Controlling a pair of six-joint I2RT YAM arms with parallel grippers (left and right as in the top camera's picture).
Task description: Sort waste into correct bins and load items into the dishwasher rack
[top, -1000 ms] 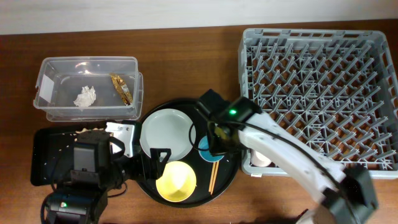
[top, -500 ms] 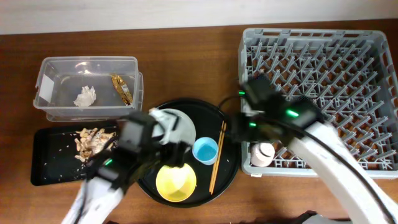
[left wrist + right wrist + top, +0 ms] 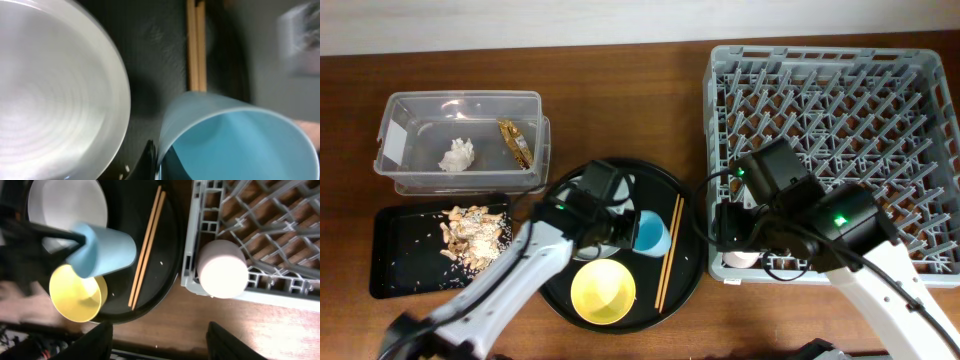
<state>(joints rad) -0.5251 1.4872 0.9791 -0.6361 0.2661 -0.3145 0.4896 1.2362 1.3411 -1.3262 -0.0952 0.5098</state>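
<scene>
The yellow bowl [image 3: 603, 291] is seen nearest, upright on the round black tray [image 3: 685, 280]. Just beyond it, the light-blue cup [image 3: 650, 233] is pinched at its rim by the left end effector [image 3: 628, 232] and tilted beside the pale-grey plate [image 3: 70, 202]. The right end effector [image 3: 160, 327] is held partly open and empty above the bench [image 3: 620, 90]. The pink cup [image 3: 221, 269] is set upturned in the dishwasher rack [image 3: 840, 110], in its near corner beside the tray.

- A round black tray [image 3: 125, 205] fills the view's left half, with the pale-grey plate [image 3: 67, 202] at its 11 o'clock.
- The light-blue cup [image 3: 107, 250] is tilted, mouth toward 8 o'clock, and the left gripper [image 3: 80, 239] pinches its rim.
- The yellow bowl [image 3: 77, 292] sits at the tray's 7 o'clock.
- The wooden chopsticks [image 3: 146, 245] run from 1 to 7 o'clock.
- The pink cup [image 3: 222, 269] stands upside down in a corner of the dishwasher rack [image 3: 197, 230], at 3 o'clock in the view.
- The right gripper [image 3: 160, 330] is partly open at 6 o'clock.
</scene>
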